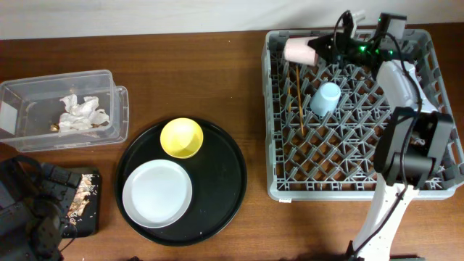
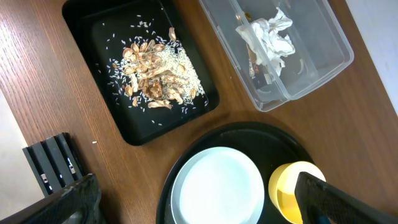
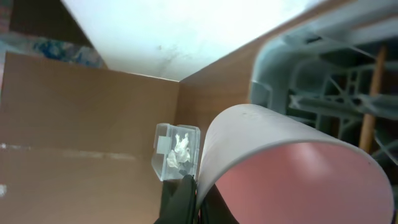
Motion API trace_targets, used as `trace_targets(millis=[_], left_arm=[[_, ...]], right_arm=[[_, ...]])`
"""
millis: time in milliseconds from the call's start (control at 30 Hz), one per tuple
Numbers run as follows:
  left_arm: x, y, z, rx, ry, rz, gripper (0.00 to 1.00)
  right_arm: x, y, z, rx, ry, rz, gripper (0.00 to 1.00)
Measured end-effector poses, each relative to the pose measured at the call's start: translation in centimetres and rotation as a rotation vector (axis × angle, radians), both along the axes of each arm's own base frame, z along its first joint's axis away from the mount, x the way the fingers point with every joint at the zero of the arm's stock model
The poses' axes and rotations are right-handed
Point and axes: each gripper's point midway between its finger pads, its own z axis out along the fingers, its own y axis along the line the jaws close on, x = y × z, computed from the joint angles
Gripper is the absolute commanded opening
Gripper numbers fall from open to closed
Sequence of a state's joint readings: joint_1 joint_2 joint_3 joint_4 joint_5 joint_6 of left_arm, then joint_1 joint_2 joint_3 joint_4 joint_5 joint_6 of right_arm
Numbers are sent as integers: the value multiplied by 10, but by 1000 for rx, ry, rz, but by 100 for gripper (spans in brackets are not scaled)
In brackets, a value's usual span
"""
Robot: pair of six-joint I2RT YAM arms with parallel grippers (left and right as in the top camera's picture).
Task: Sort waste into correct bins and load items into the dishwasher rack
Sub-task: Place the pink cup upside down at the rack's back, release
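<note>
The pink cup (image 1: 299, 51) is held on its side at the far left corner of the rack (image 1: 283, 185). The right tool (image 1: 319, 49) is closed on its thin, smooth rim. Near it, a wooden chopstick (image 1: 299, 101) lies along the grid and the blue cup (image 1: 325, 98) stands just beside it among the pegs. The grey grid in front of them is open room. On the brown counter (image 1: 203, 65), the round black tray (image 1: 225, 167) carries the yellow bowl (image 1: 181, 138) and the white plate (image 1: 157, 193), just beside each other. Further left, the clear box (image 1: 116, 109) holds crumpled tissue (image 1: 81, 114). The flat black tray (image 2: 112, 25) holds crumbly beige scraps (image 2: 155, 68). The left tool (image 2: 199, 196) hangs above, spread wide and holding nothing.
</note>
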State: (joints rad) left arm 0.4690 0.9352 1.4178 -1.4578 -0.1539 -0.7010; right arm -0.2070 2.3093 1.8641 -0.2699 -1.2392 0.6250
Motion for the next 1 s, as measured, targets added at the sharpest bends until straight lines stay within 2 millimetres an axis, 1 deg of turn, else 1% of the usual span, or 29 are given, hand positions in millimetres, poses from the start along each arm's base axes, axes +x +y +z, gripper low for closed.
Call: trace_targets(millis=[33,67,167,267,300,367,467,500,533,600,633,667,733,767,800,833,867,900,933,967,1000], left_arm=[[0,0,0,0,0,0,100],[0,0,0,0,0,0,99],[0,0,0,0,0,0,99],[0,0,0,0,0,0,99],[0,0,0,0,0,0,99],[0,0,0,0,0,0,99],[0,0,0,0,0,0,100],[0,0,0,0,0,0,99],[0,0,0,0,1,0,99],[0,0,0,0,0,0,100],[0,0,0,0,1,0,99],[0,0,0,0,0,0,99],[0,0,0,-1,1,0,99],[0,0,0,0,0,0,99],[0,0,0,0,0,0,100],[0,0,0,0,0,0,99],[0,0,0,0,0,0,99],[0,0,0,0,0,0,99],[0,0,0,0,0,0,99],[0,0,0,0,0,0,99],[0,0,0,0,0,0,99]], right_arm=[[1,0,-9,4,25,-5,9],[1,0,-13,12,36,-3,10],[2,-5,-13,16,48,-15,10],[-2,-24,-18,27,106,-51,11],[-5,-36,-26,18,140,-80,10],[-6,-49,-31,6,152,-108,10],[-9,-57,-35,2,180,-127,11],[-14,-62,-41,0,218,-139,12],[-21,-70,-50,-23,270,-163,15],[-40,-88,-65,-127,379,-231,18],[-48,-96,-64,-197,400,-259,19],[-57,-104,-54,-280,404,-288,19],[-66,-112,-32,-377,374,-324,19],[-69,-116,-14,-425,337,-344,19],[-75,-119,17,-492,264,-373,19],[-81,-117,45,-541,198,-392,20],[-88,-107,67,-577,144,-388,24],[-94,-92,83,-603,102,-364,25],[-100,-74,91,-620,79,-328,26],[-108,-41,98,-637,48,-251,27],[-114,-3,101,-654,4,-159,32]])
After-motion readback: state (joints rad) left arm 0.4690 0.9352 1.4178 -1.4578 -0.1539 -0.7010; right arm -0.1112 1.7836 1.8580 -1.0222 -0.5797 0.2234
